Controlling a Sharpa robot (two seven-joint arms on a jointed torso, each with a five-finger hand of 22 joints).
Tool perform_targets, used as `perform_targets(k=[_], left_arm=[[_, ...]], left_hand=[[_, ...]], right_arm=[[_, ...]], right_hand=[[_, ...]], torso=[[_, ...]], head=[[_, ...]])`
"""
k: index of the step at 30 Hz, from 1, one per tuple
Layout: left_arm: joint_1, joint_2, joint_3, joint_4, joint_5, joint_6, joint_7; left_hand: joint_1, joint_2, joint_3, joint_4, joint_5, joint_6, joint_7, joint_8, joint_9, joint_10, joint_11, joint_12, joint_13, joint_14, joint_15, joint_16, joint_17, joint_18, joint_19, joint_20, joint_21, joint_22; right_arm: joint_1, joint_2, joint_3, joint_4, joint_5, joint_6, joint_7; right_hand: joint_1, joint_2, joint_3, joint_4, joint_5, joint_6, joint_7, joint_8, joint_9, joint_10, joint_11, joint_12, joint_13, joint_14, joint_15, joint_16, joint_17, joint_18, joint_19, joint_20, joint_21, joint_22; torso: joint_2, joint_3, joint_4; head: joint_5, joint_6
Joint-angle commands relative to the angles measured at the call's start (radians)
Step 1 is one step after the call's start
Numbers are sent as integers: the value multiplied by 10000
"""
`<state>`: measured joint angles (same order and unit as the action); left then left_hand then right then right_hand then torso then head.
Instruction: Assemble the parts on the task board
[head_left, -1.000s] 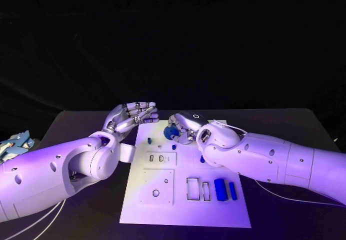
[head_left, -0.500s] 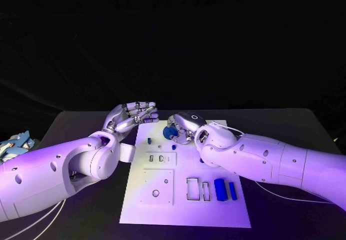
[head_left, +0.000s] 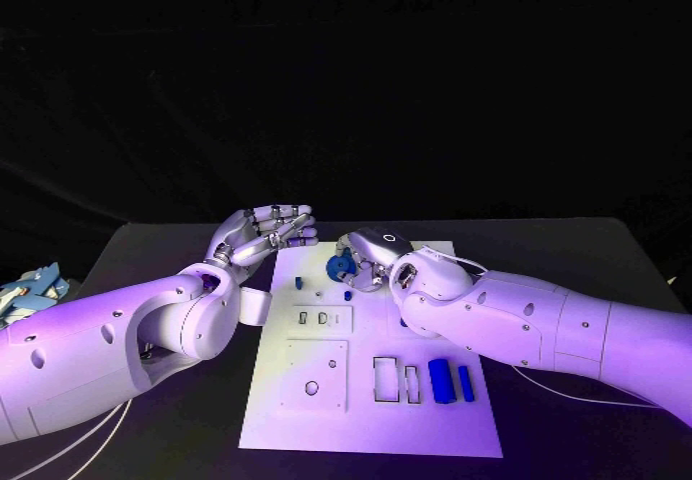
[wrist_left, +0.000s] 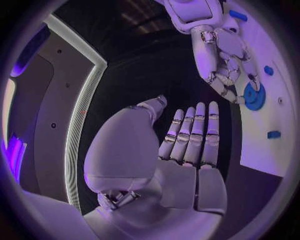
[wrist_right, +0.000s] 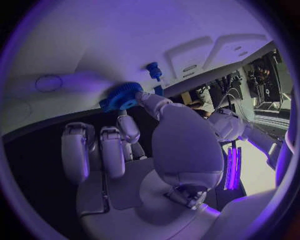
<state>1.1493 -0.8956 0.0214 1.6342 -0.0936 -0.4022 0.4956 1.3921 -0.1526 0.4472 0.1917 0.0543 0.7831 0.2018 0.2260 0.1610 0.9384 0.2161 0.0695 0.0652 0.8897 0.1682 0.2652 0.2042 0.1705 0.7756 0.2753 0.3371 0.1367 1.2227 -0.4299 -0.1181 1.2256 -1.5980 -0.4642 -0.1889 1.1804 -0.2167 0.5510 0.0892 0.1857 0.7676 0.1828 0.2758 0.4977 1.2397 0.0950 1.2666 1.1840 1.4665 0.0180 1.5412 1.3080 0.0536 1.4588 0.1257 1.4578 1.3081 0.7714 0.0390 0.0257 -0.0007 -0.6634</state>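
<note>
The right hand (head_left: 372, 256) covers part of the blue gear (head_left: 342, 265) (its underside hidden), so seating on the task board (head_left: 372, 420) is unclear.

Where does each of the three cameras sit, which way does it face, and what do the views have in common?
Head view: on the robot's head, looking down at the task board; both white arms show, left hand and right hand.
Left wrist view: behind the left hand, facing across the board's edge to the right hand.
Right wrist view: behind the right hand, facing the board.
Shared: all three show the blue gear at the right hand's fingers.
</note>
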Motion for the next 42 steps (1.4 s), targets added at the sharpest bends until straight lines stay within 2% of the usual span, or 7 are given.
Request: perform_targets(k=[1,8,14,21,27,35,42], left_arm=[[12,9,9,8,10,155,58],[13,-1,9,10,10,155,50],[13,-12,9,5,10,154,47],[13,-62,8,-19,10,143,45],[14,-127,8,-27,10,130,46],[15,-195,7,-11,10,126,37],[16,-252,6,35,58,170,30]], left_hand=[[-44,52,26,-7,-11,15,705,-34,-6,1,6,-22,8,-39,35,-42,13,112,31,33,66,-13],[-44,52,26,-7,-11,15,705,-34,-6,1,6,-22,8,-39,35,-42,13,112,31,33,66,-13],[-44,52,26,-7,-11,15,705,-34,-6,1,6,-22,8,-39,35,-42,13,112,31,33,66,-13],[-44,52,26,-7,-11,15,705,-34,-6,1,6,-22,8,-39,35,-42,13,112,31,33,66,-13],[-44,52,26,-7,-11,15,705,-34,-6,1,6,-22,8,-39,35,-42,13,112,31,33,66,-13],[-61,42,47,-38,-12,10,710,-47,-10,-6,10,-30,6,-50,40,-56,22,110,19,35,69,-20],[-68,39,49,-41,-13,11,707,-49,-10,-5,10,-29,6,-49,40,-58,24,110,18,35,70,-22]], right_arm=[[-12,-4,-4,-21,82,402,-2],[-11,-63,-4,3,200,603,33],[-9,-266,-4,177,299,467,36],[36,-982,17,843,683,-709,239],[223,-2089,71,1820,1720,-1605,748],[586,-3702,111,2719,3578,-347,1293],[533,-4911,92,2758,4755,679,2411]], right_hand=[[-418,-9,-411,366,-199,-41,12,-124,-30,-28,56,-3,5,869,93,71,1863,-134,-1,72,-43,1260],[-952,120,-1217,1151,-122,80,2,-255,-12,-49,60,49,46,876,101,87,1905,-134,10,89,-54,1290],[-972,200,-1321,1295,-36,164,-18,-245,7,-15,45,83,82,878,93,90,1915,-135,15,84,-54,1299],[-895,319,-1335,1390,62,213,-39,-254,18,131,21,204,220,892,71,108,1973,-161,94,68,24,1393],[-572,376,-1278,1331,206,200,-36,-324,10,147,16,214,229,882,63,96,1933,-153,75,54,-6,1374],[472,433,-966,781,235,423,-58,-366,35,154,-22,197,222,868,28,77,1879,-142,42,22,-61,1356],[910,149,-929,386,284,380,-47,-495,5,11,-14,82,105,859,34,66,1854,-110,-58,20,-182,1261]], torso=[[-6,2,-8],[-2,12,-9],[-5,14,-14],[-39,18,-68],[-108,60,-220],[-214,69,-393],[-267,102,-523]], head=[[1,2],[12,15],[11,7],[-2,65],[21,80],[-43,102],[-214,191]])
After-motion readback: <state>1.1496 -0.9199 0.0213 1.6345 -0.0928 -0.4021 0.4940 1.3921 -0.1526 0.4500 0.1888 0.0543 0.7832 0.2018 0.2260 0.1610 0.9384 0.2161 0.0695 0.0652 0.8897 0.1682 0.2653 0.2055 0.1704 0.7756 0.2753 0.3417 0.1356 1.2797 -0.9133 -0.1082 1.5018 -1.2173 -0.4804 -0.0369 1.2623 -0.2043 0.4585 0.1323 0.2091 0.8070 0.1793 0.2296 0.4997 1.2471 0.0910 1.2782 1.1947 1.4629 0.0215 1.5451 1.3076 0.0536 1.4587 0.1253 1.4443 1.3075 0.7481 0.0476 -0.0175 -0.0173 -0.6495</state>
